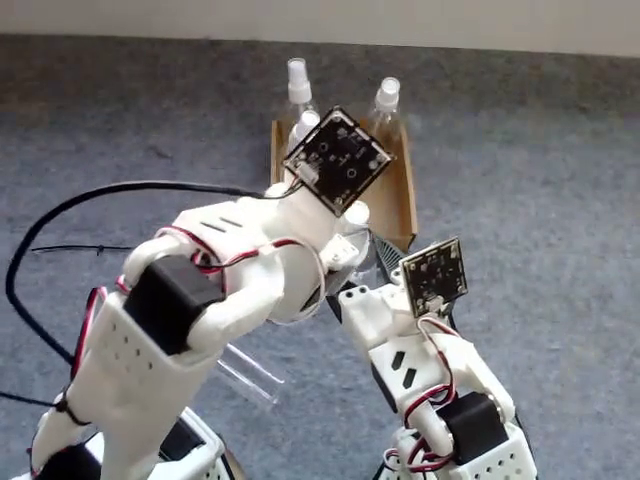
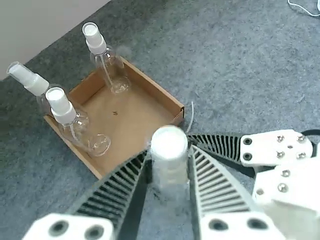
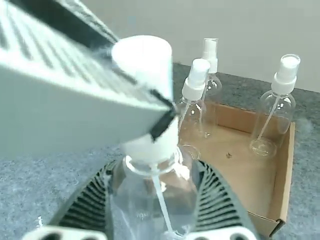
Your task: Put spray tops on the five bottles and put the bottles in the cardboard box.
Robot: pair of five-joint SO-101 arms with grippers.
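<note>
Near the front, a little left of the middle, flat on the carpet (image 1: 90,120) beneath the left arm: a loose bottle (image 1: 250,372). Left gripper (image 2: 169,155): clamps a spray top (image 2: 169,142) from both sides, holds it upright at the neck of the bottle (image 3: 150,200), dip tube down inside. Right gripper (image 3: 155,172): grips that bottle around its body, upright, just in front of the box (image 2: 130,115). In the box — two capped bottles (image 2: 105,60) standing; a third bottle (image 2: 30,82) at the far corner — inside or behind, cannot tell.
</note>
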